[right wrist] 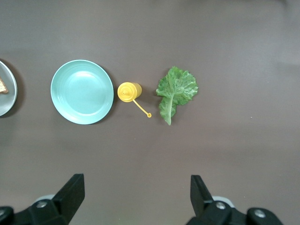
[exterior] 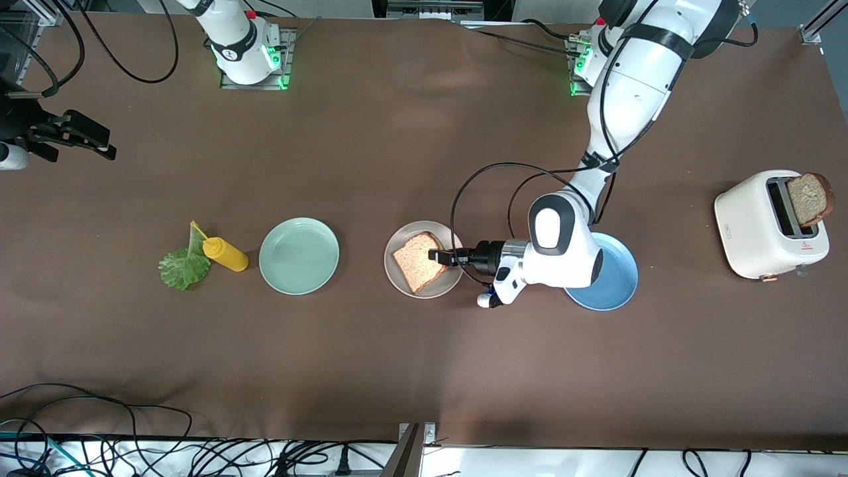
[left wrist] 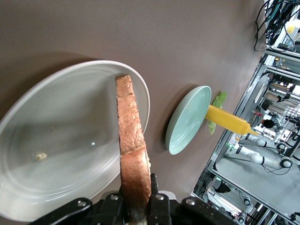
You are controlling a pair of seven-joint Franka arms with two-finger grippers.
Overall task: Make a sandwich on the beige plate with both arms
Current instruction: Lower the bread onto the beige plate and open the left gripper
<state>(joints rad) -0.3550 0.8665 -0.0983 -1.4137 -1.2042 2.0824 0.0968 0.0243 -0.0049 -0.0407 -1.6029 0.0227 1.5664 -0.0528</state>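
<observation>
- The right gripper (exterior: 99, 142) waits in the air over the table edge at the right arm's end, its two fingers (right wrist: 70, 194) spread wide with nothing between them.
- A green lettuce leaf (exterior: 184, 265) lies flat on the table toward the right arm's end, roughly midway between the edge by the robots' bases and the edge by the front camera.
- A yellow squeeze bottle (exterior: 225, 254) stands just beside the leaf, between it and the mint-green plate (exterior: 299, 256), which holds nothing.
- The beige plate (exterior: 396, 275) sits near the middle of the table, next in the row, and has one bread slice (exterior: 419, 262) held above it.
- The left gripper (exterior: 445, 257) reaches in slanting downward from the left arm's end, over the rim of the beige plate; its fingers (left wrist: 157, 199) are nearly shut and pinch the crust edge of that slice. In the left wrist view the slice (left wrist: 133, 157) stands out from the fingers over the plate's bowl (left wrist: 56, 154).
- A blue plate (exterior: 619, 281) lies under the left arm's wrist.
- A white toaster (exterior: 755, 228) stands near the table edge at the left arm's end, with a second bread slice (exterior: 809, 197) sticking up from its slot.
</observation>
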